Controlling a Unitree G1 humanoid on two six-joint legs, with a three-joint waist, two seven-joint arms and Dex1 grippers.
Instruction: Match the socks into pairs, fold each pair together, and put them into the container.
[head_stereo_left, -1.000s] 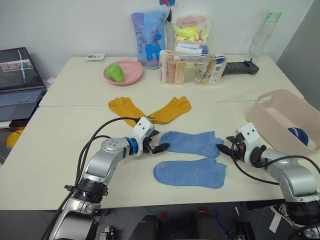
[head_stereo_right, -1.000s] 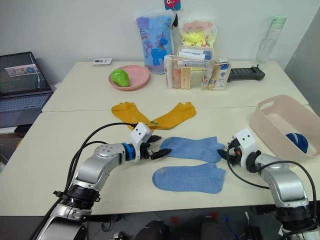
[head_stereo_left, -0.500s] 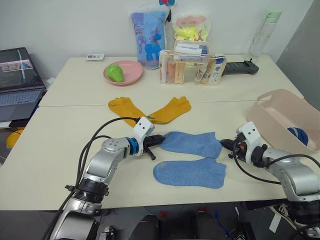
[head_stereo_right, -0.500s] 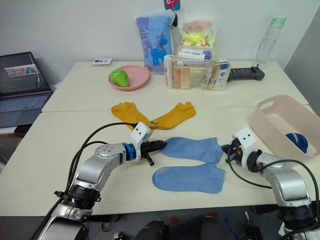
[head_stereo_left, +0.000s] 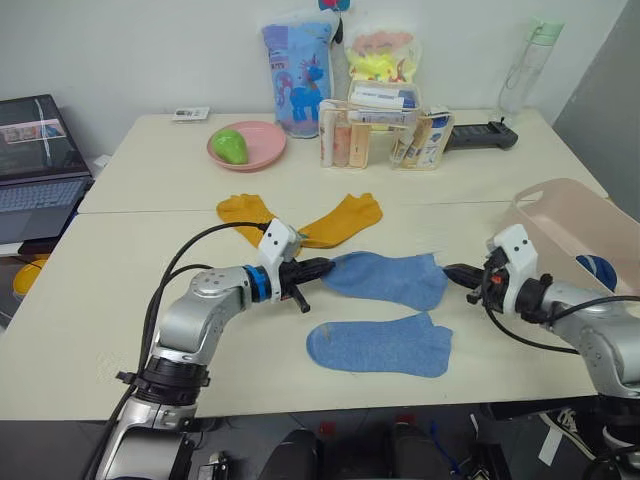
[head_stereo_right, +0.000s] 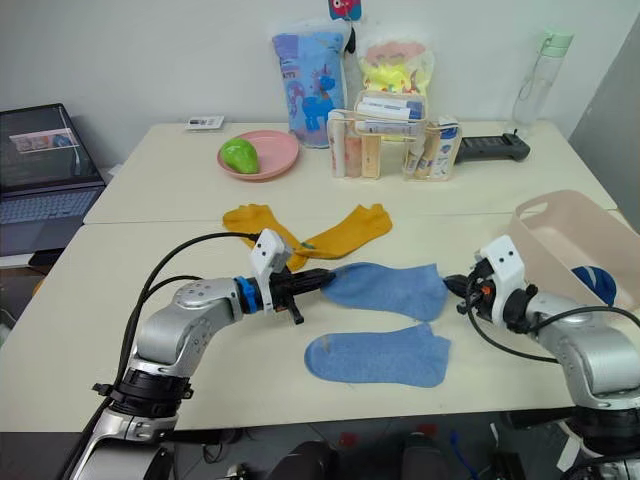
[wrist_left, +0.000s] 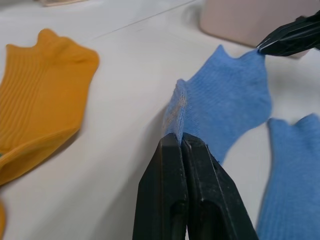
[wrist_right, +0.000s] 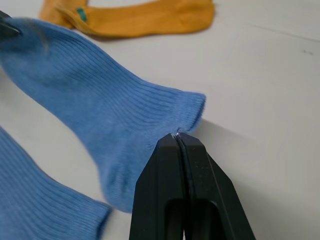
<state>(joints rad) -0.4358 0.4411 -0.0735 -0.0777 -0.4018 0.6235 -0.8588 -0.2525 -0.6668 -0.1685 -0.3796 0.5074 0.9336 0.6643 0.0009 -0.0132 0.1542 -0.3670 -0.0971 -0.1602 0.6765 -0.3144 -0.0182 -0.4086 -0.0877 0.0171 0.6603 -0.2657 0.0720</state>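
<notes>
Ribbed blue knit at centre frame: the upper light blue sock (head_stereo_left: 388, 279) is pinched at both ends. The left end effector (head_stereo_left: 318, 267) has its black fingers pressed together on the sock's left tip, and the left wrist view shows the fabric folded into a ridge right at the fingertips. The right end effector (head_stereo_left: 458, 271) clamps the cuff corner on the right side, fingers closed tight on the knit edge. The sock runs between the two; whether its middle touches the cream counter (head_stereo_left: 120, 300) is hard to judge.

Just below it, the second light blue sock (head_stereo_left: 380, 345) lies flat, close to the counter's near edge, touched by neither end effector. Above, the two mustard yellow socks (head_stereo_left: 300, 222) form a shallow V, their inner ends overlapping behind the left end effector's wrist, so that junction is partly hidden.

At right, the pale pink container (head_stereo_left: 570, 230) is cut off by the frame edge; something dark blue (head_stereo_left: 597, 269) sits inside, mostly hidden by the wall. In view, the right end effector overlaps the container's near left edge. Far back stand a pink plate (head_stereo_left: 248, 146) and a clear organizer (head_stereo_left: 385, 135).
</notes>
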